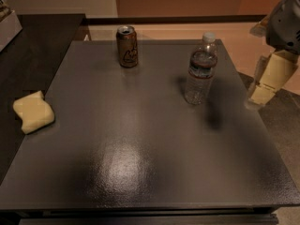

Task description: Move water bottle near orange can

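Well, the gripper (267, 83) hangs in the air off the right side of the table (140, 172), out past its edge. It touches nothing. It is spread apart, though it sits at the very side of the view and only its pale parts show. It looks like it has nothing in it.

The nearest thing to it is the water bottle (200, 69). The bottle stands up straight on the right part of the table, toward the back, with its white cap on top. It is near the gripper but apart from it. I think the arm moves in from that side because the bottle is the thing it must grab first.

Farther left, at the back of the table, stands the orange can (127, 47), also upright. There is a clear stretch of table between the can and the bottle, so the bottle is not yet near the can. The job looks like it has not started.

Way over on the left, a yellow sponge (33, 112) lies flat on a dark side counter (42, 46). It is far from both things and should not get in the way.
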Tool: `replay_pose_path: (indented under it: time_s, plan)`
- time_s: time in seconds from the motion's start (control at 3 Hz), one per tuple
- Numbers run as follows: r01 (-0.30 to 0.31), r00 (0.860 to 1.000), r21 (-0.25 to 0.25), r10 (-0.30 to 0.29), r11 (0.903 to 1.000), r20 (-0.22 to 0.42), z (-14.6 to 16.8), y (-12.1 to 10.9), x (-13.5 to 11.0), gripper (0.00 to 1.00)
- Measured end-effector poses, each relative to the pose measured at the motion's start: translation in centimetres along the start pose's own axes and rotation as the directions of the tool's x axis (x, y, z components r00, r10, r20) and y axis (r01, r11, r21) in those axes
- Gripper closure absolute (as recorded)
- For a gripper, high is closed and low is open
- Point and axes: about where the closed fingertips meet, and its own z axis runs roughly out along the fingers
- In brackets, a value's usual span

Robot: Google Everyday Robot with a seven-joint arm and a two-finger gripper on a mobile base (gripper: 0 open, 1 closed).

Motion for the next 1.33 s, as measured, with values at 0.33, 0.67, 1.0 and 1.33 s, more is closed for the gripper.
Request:
replay_pose_path:
  time_s: [0.33,0.67,1.0,1.33]
  plan:
    - [-0.057,0.997,0.006,0.057,0.9984,0.059,2.3,-2.5,-0.7,0.00]
    - [-0.127,0.985,0.011,0.125,0.9919,0.120,5.7,-4.8,-1.4,0.00]
    - [-0.163,0.970,-0.015,0.163,0.9865,0.182,8.1,-5.8,-2.6,0.00]
    - [-0.167,0.955,-0.052,0.175,0.9846,0.240,9.3,-5.9,-3.8,0.00]
